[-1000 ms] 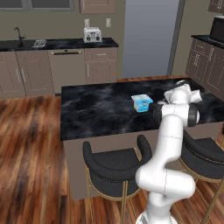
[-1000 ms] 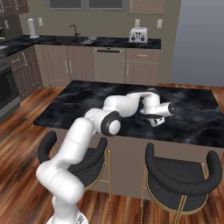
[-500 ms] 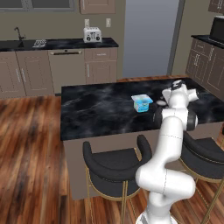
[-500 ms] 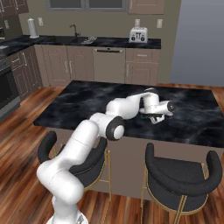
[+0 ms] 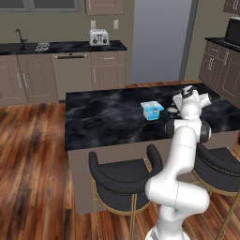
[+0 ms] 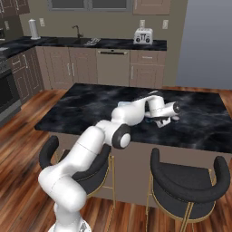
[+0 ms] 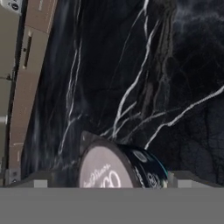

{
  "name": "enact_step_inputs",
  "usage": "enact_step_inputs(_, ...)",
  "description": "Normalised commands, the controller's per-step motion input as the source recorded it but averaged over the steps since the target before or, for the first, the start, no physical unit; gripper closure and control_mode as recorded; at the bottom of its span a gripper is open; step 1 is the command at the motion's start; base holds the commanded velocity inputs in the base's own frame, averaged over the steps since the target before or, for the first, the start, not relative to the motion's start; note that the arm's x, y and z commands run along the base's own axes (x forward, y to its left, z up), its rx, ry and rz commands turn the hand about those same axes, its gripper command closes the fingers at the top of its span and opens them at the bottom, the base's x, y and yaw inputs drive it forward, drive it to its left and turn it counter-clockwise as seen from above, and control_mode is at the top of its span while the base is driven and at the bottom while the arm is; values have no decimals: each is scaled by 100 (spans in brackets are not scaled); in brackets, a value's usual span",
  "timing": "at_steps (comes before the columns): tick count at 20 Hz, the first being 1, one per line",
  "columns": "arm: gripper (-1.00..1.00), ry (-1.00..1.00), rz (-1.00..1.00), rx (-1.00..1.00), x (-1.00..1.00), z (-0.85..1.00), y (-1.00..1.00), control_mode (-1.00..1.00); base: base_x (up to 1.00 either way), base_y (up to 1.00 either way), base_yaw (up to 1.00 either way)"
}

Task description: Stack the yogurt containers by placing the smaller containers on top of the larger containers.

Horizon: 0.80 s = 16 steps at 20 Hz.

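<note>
Hand view puts the small dark yogurt cup (image 7: 120, 168) between our gripper (image 7: 107, 183) tips, whether clamped we cannot tell. From the left base view, the light blue tub (image 5: 152, 110) sits just beside, mid-island (image 5: 103, 117).

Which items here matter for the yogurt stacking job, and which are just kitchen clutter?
Job items:
- small dark yogurt cup, pale lid, right at the gripper
- light blue yogurt tub, on the island counter

Clutter:
- toaster on the back counter
- paper towel roll
- sink faucet
- two bar stools in front of the island
</note>
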Motion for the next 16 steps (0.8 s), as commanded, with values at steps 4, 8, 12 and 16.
enact_step_inputs(4, -100, 0, 0, -5, 0, -33, 0, -100, 0, 0, 0)
enact_step_inputs(8, -100, -1, 0, -5, 0, -36, 0, -100, 0, 0, 0)
enact_step_inputs(12, -100, -2, 0, -4, 0, -46, 0, -100, 0, 0, 0)
enact_step_inputs(16, -100, -3, 0, -3, 0, -50, 0, -100, 0, 0, 0)
